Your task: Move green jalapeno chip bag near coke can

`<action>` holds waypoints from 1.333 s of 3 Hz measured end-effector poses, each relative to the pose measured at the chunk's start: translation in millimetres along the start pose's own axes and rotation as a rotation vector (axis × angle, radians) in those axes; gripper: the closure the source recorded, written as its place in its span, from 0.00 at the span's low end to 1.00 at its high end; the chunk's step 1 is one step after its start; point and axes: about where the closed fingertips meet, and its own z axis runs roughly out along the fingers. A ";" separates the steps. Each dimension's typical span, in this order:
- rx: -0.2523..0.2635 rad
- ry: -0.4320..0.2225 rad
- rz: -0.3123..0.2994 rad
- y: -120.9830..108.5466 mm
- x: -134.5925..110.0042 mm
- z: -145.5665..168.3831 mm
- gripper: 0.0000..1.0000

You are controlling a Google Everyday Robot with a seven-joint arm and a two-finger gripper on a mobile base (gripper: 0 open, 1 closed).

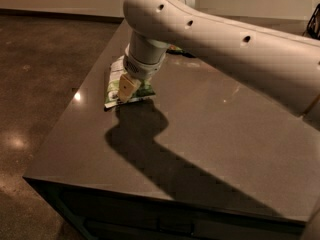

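The green jalapeno chip bag lies flat near the left edge of the dark table, light green with white edges. My gripper points down onto the bag's front middle part, and the wrist covers part of the bag. The coke can is not in view; the arm hides much of the table's far side.
A small green and coloured object peeks out behind the arm at the table's far side. The table's left edge runs close by the bag, with brown floor beyond it. The arm's shadow lies across the table's middle.
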 end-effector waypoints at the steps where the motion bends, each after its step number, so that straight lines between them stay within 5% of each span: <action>1: 0.007 -0.028 0.010 -2.5 1.5 -15.9 0.65; 2: 0.044 -0.069 0.024 -14.7 10.4 -47.8 0.88; 3: 0.087 -0.092 0.024 -30.4 22.6 -79.8 1.00; 4: 0.120 -0.098 0.028 -47.8 39.0 -103.2 1.00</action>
